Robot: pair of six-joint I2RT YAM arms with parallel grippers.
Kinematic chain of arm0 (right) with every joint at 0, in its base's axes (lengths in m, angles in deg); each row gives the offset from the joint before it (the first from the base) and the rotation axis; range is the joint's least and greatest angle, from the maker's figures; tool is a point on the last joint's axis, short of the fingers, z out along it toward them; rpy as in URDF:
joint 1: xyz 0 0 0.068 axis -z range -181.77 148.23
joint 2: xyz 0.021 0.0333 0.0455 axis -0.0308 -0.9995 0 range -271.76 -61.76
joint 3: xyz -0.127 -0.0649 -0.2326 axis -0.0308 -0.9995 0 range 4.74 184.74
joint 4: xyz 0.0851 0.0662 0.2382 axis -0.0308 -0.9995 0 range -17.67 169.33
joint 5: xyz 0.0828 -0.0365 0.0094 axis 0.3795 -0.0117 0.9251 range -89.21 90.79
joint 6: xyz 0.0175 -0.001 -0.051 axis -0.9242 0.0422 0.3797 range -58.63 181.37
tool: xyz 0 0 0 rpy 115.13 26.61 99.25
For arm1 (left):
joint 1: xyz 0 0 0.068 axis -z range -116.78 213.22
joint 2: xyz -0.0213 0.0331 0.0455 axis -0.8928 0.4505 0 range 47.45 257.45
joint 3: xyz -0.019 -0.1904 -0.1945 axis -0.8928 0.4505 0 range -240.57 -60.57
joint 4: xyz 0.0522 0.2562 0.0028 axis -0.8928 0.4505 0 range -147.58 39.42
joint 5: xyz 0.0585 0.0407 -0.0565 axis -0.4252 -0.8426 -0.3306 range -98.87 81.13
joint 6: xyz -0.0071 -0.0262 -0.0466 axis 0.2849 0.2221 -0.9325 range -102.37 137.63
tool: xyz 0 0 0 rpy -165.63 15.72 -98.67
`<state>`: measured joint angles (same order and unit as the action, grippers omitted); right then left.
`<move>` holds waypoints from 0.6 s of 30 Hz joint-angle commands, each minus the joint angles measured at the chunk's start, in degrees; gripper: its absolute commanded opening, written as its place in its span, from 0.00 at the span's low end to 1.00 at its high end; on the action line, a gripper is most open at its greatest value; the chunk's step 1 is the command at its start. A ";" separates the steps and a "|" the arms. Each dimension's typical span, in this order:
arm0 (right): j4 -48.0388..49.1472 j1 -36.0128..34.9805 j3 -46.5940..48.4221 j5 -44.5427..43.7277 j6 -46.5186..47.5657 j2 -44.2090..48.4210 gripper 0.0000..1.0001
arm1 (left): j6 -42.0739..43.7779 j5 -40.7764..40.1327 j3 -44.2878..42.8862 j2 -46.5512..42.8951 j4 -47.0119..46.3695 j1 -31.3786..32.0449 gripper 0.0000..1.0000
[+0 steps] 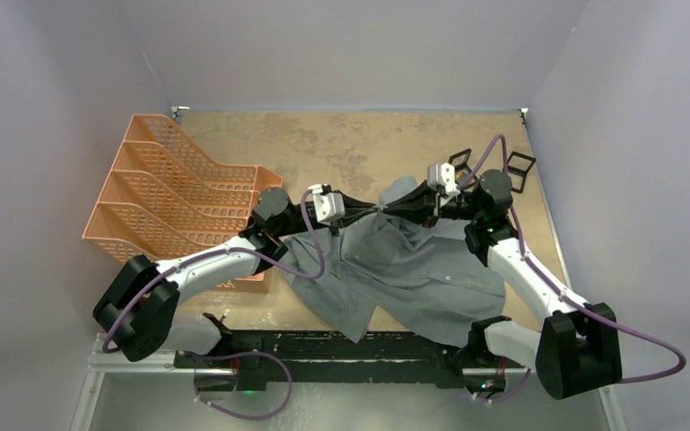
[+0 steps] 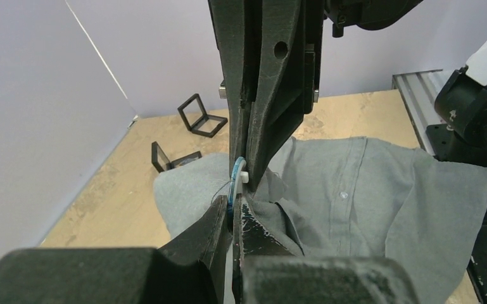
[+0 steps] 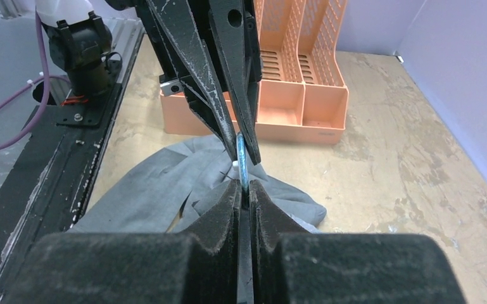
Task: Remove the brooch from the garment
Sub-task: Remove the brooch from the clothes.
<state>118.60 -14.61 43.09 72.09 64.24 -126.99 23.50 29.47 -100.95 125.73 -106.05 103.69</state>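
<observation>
Overhead, my two arms reach in toward the middle of the table. My left gripper and right gripper meet tip to tip above the far part of the garment. The grey shirt lies crumpled between my arms, with a fold raised to the fingertips. An orange file tray stands to the left, and two small black frames sit at the far right.

From the left wrist, my own fingers rise from the bottom of the view. They are drawn narrow and pinch the lower rim of the brooch, a thin blue ring with a small white peg. The right gripper's fingers come down from above, also pressed together, their tips against the ring's upper part. The shirt hangs just behind and below the ring. I cannot tell whether cloth is caught in either grip.

From the right wrist, my fingers are almost together, with the ring's blue edge standing upright between them. The left gripper's fingers pinch the same edge from above. Grey cloth bunches just beneath it.
</observation>
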 commanded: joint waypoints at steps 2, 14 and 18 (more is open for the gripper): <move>0.98 -0.01 1.99 -1.60 0.33 0.32 0.12 | 9.05 -7.02 0.20 -3.01 7.88 -0.22 0.00; 3.46 -0.01 -1.44 -12.05 -5.81 1.21 0.45 | 16.27 -18.31 1.49 -2.55 11.20 3.93 0.00; 4.53 -0.12 -4.49 -17.47 -8.02 2.24 0.53 | 19.22 -23.14 2.03 -2.49 12.01 5.45 0.00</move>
<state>120.43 -14.72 40.90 60.88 59.46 -126.62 38.34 12.49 -99.61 123.57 -94.38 107.87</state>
